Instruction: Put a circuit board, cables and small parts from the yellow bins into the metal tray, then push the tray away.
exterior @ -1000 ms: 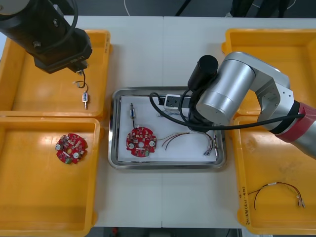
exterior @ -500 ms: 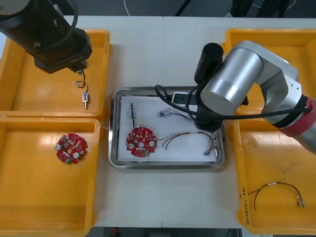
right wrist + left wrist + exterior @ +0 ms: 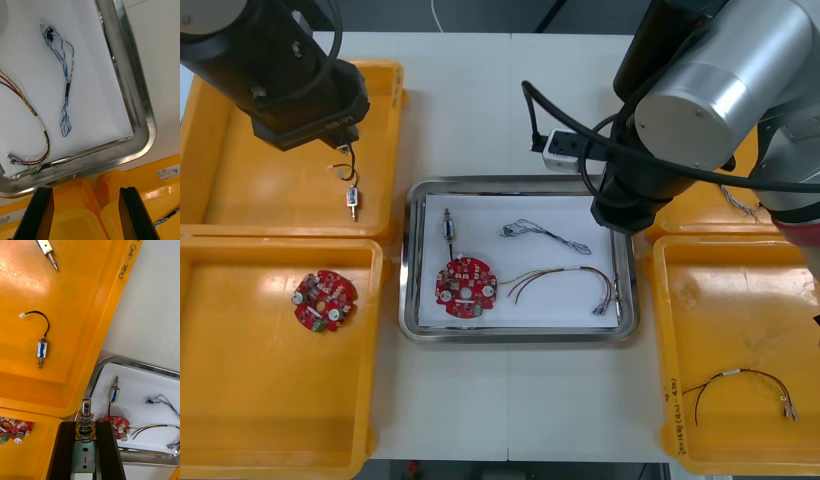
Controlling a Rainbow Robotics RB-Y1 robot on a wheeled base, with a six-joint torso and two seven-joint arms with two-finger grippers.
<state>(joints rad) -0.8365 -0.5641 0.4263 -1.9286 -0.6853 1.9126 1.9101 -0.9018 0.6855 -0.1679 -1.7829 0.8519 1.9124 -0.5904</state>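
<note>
The metal tray (image 3: 413, 260) holds a red circuit board (image 3: 466, 287), a small metal part (image 3: 448, 226), a blue and white cable (image 3: 545, 234) and a red and yellow cable (image 3: 565, 283). My right gripper (image 3: 87, 213) stands open with nothing between its fingers, above the rims of the two right yellow bins (image 3: 112, 180), just past the tray's corner (image 3: 144, 127). The blue and white cable (image 3: 65, 86) lies loose on the tray's white floor. My left gripper (image 3: 85, 437) is shut on a small metal part (image 3: 86, 416), over the far-left bin's (image 3: 108, 315) edge.
A second circuit board (image 3: 323, 300) lies in the near-left bin (image 3: 210, 420). Another small metal part with a black wire (image 3: 352, 195) rests in the far-left bin. The near-right bin (image 3: 670, 400) holds a dark cable (image 3: 740, 385). My raised right arm (image 3: 710, 80) hangs over the far-right bin.
My right arm has lifted up and drawn back to the right, off the tray, leaving the blue and white cable lying inside. The left arm has stayed put.
</note>
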